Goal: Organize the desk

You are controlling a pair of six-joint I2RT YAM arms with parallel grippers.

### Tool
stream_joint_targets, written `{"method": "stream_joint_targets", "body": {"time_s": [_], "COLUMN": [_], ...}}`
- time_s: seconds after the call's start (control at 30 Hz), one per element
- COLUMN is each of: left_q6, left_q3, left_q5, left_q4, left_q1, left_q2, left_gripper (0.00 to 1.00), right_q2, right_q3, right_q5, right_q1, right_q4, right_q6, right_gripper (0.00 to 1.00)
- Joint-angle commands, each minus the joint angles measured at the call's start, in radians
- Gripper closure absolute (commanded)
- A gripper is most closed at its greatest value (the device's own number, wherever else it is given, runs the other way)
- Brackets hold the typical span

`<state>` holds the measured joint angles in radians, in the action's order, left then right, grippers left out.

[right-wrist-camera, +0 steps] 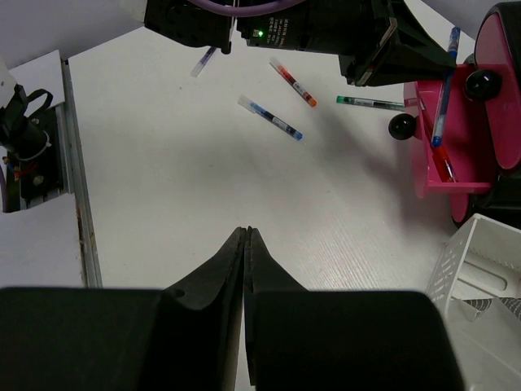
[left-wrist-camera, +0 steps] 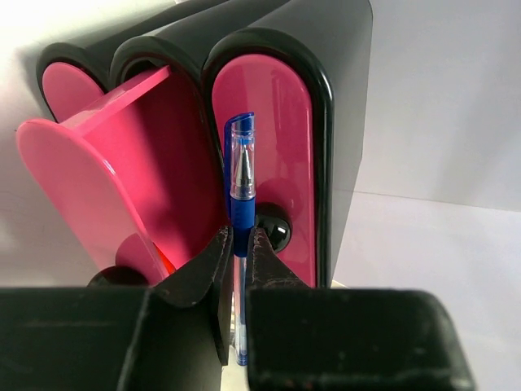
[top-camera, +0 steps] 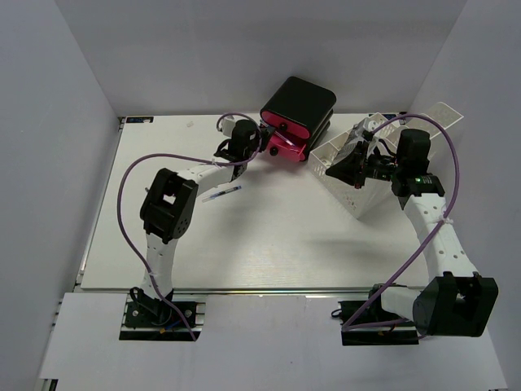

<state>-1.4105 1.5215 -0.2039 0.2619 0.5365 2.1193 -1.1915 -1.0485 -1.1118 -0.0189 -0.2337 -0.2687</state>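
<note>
Right wrist view alone: we count three loose clear pens (right-wrist-camera: 270, 117) on the white matte table (right-wrist-camera: 203, 179), one red-tipped pen (right-wrist-camera: 446, 168) in the open pink plastic drawer (right-wrist-camera: 468, 175). Left gripper (left-wrist-camera: 238, 238) pinches a blue plastic pen (left-wrist-camera: 241, 175); right gripper (right-wrist-camera: 246, 240) pressed together.

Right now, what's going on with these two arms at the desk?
The left gripper is shut on a blue pen, holding it up at the black-and-pink drawer unit, where one drawer stands open. The right gripper is shut and empty above the desk, near the white tray. Several loose pens lie on the desk.
</note>
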Motion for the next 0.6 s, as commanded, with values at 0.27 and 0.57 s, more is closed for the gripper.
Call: {"method": "stream_joint_targets", "body": {"time_s": [0.27, 0.57], "left_q6": [0.010, 0.004], "left_q3": [0.088, 0.097], "left_q5": [-0.019, -0.034], "left_q4": [-0.044, -0.061], "left_q1": [0.013, 0.013], "left_q2": [0.027, 0.042], "left_gripper": [0.78, 0.74], "right_q2": [0.021, 0.026], "right_q3": [0.010, 0.010], "right_q5": [-0.040, -0.051], "right_q1": [0.037, 0.048], "right_q4": [0.030, 0.033], "right_q6": [0.008, 0.010], "right_gripper": [0.95, 0.95]}}
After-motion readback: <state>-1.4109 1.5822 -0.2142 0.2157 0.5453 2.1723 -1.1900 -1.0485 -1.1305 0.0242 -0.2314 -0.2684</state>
